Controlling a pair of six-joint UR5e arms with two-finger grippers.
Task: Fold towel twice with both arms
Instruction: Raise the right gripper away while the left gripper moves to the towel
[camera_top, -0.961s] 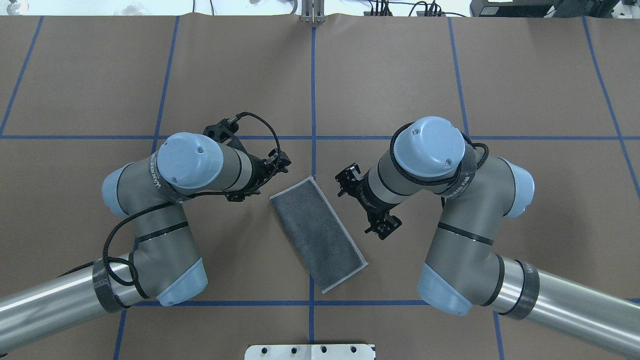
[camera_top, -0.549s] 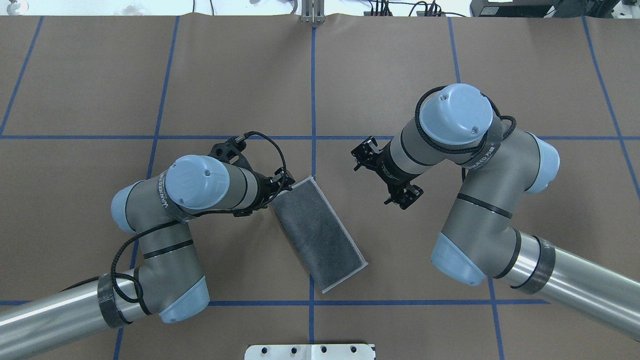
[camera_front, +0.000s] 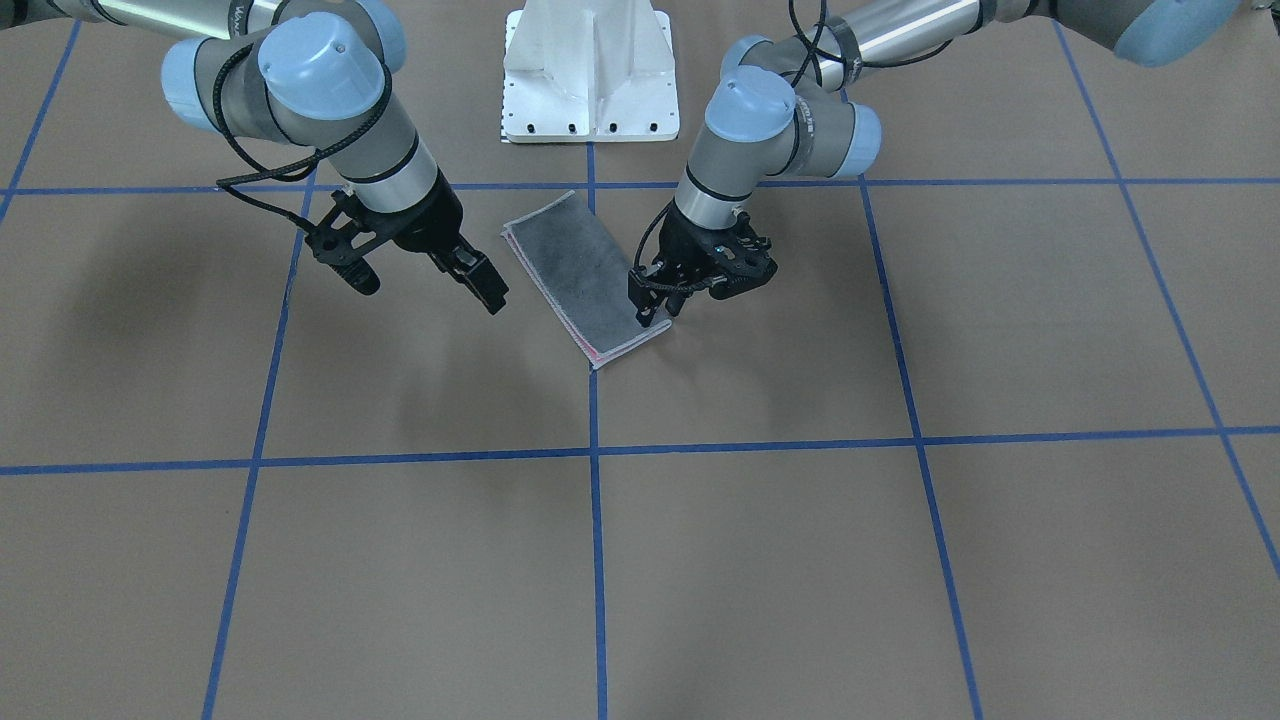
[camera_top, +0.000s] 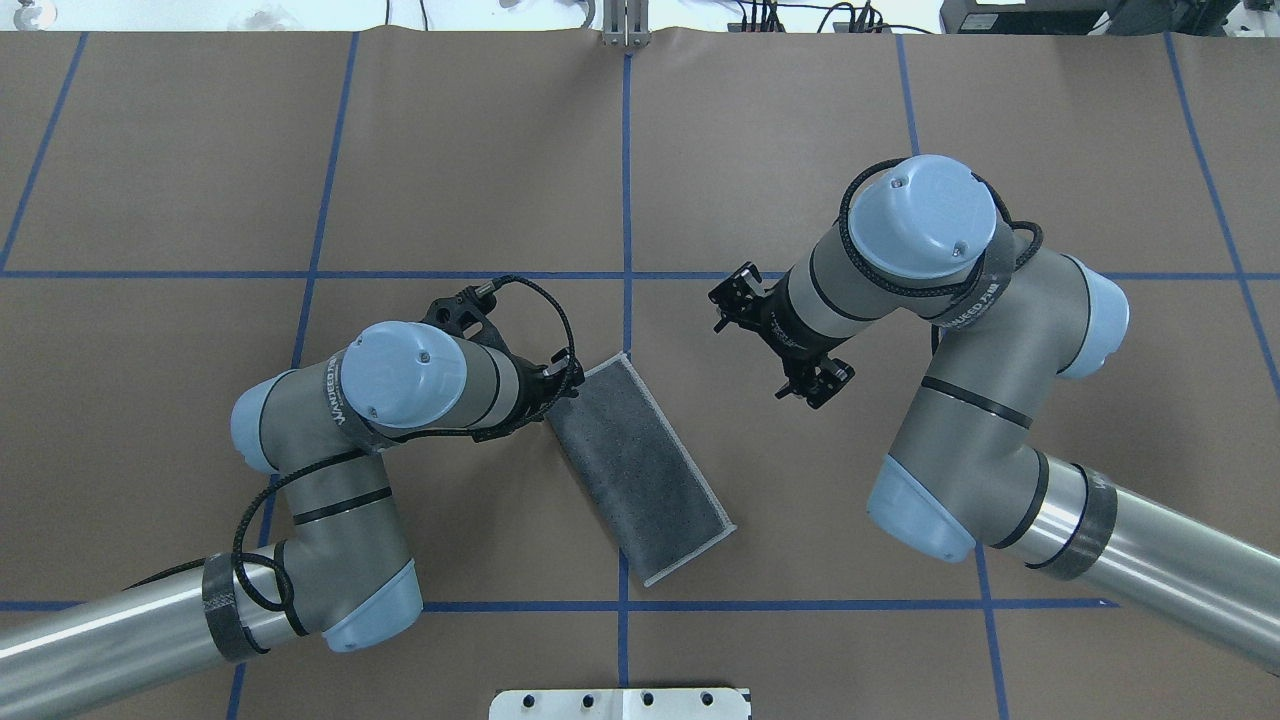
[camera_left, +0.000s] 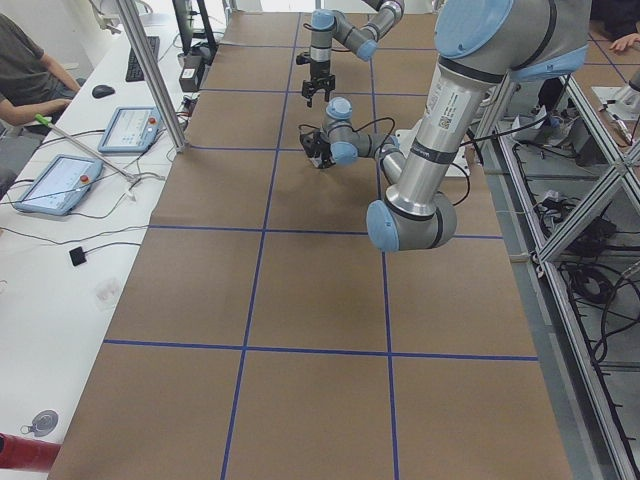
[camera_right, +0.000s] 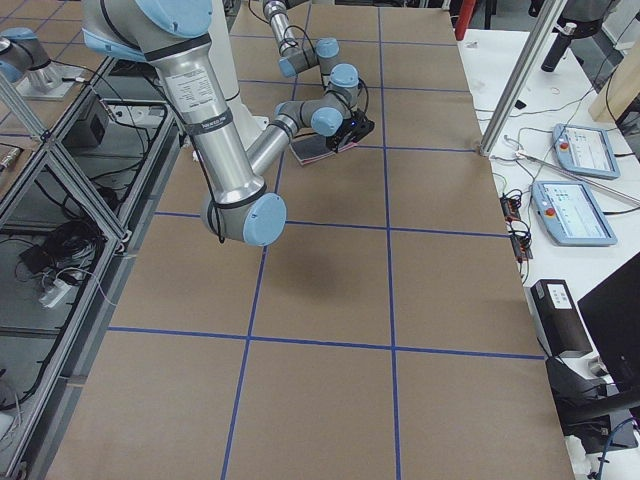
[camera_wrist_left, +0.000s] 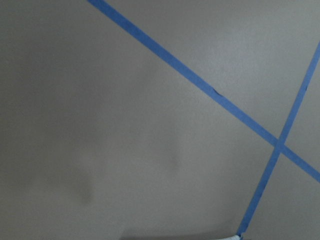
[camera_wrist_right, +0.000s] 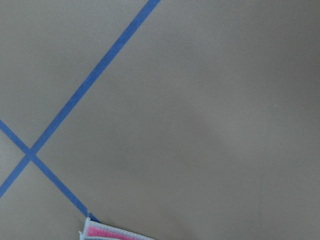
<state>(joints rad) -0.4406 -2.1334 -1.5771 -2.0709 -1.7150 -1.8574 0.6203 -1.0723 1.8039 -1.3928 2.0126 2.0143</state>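
The towel (camera_top: 640, 470) lies folded in a long rectangle, dark grey face up, slanted across the table's middle. It also shows in the front view (camera_front: 580, 265), with pink along its layered edge. My left gripper (camera_top: 567, 383) is low at the towel's far left corner and looks open; in the front view (camera_front: 648, 308) one finger touches the corner. My right gripper (camera_top: 817, 380) hangs open and empty above bare table, right of the towel and apart from it (camera_front: 485, 290). The right wrist view shows only a towel corner (camera_wrist_right: 107, 233).
The white pedestal base (camera_front: 590, 70) stands at the robot's side of the table, close behind the towel. Blue tape lines (camera_top: 627, 200) cross the brown table cover. A side table with tablets (camera_left: 125, 128) and a seated person (camera_left: 25, 70) is beyond the far edge.
My left gripper has moved right and down onto the towel's far left corner. My right arm has swung away from the towel, up and to the right. The towel has not moved.
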